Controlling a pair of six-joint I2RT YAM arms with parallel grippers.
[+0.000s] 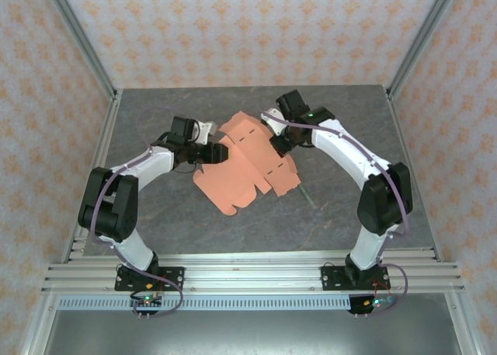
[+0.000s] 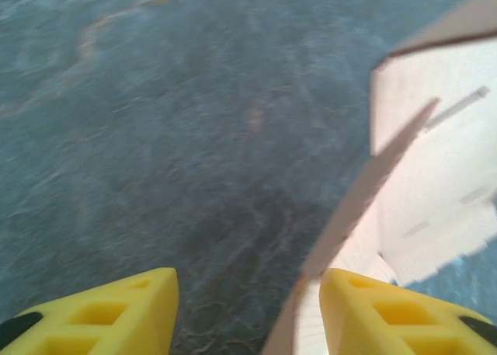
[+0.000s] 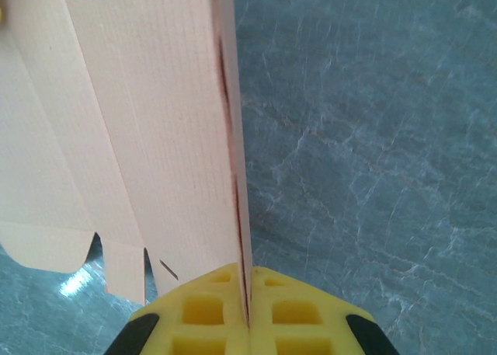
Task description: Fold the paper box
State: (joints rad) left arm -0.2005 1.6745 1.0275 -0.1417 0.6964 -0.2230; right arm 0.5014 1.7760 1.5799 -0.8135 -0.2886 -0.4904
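Yellow tips of my right pincer (image 3: 247,285), right wrist view: pressed together and clamped on a raised fold of the paper box (image 3: 155,122), a salmon-orange sheet of thin card, die-cut with tabs, slots and crease lines. The fold stands on edge and runs straight away from the tips, with a dark line along its crest. The rest of the sheet spreads to the view's left. One rounded tab and some small square tabs sit at its near edge, and there are slots at the far end. Grey marbled table top (image 3: 373,137) lies to the right of the fold.

My left pincer (image 2: 248,281), left wrist view: yellow fingers stand apart, closed on nothing. One thin card edge slants up through the gap, just beside the finger on the view's right; I cannot tell whether it touches. The card looks pale and blurred here, with slots faintly visible.

From above: the sheet lies mid-table between both arms, mostly flat and lifted in part. The left pincer is at its left edge, the right pincer at its far right part. A thin grey stick (image 1: 307,196) lies on the table by the sheet's near right corner. Aluminium frame posts (image 1: 81,40) and orange-flowered wallpaper (image 1: 248,29) surround the table.
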